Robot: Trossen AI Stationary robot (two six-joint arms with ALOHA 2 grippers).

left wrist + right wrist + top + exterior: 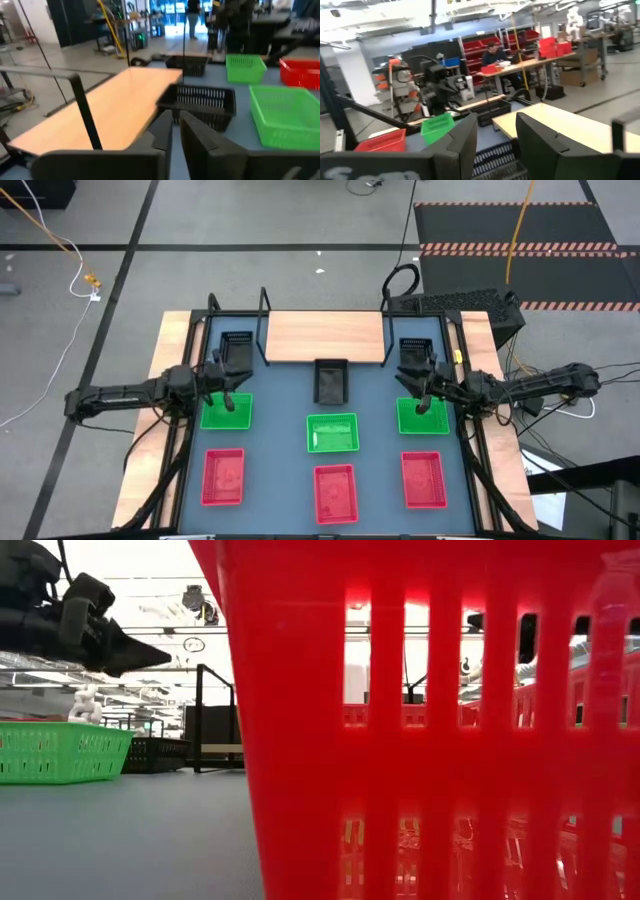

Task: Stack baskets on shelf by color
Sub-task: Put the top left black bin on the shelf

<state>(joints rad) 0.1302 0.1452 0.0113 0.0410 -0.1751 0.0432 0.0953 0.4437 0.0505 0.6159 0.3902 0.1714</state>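
shelf: light wooden board [325, 336] with black wire ends, sitting at the middle of the table's far edge, nothing on top of it
black baskets: one [331, 380] on the tabletop right in front of the shelf's middle, one [236, 350] just beside the shelf's left end, one [413, 350] just beside its right end
green baskets: three in the middle row, left [227, 412], centre [332, 433], right [423, 416]
red baskets: three along the near edge, left [224, 477], centre [335, 491], right [424, 479]; the centre one pretty much fills the low view
left gripper: [222, 385] hangs between the left black basket and the left green one; its wrist view shows the fingers [200, 150] only a sliver apart, nothing in them
right gripper: [418, 390] hangs between the right black basket and the right green one, fingers [542, 145] spread with a clear gap, holding nothing
table: blue-grey top [275, 460] with wooden side strips
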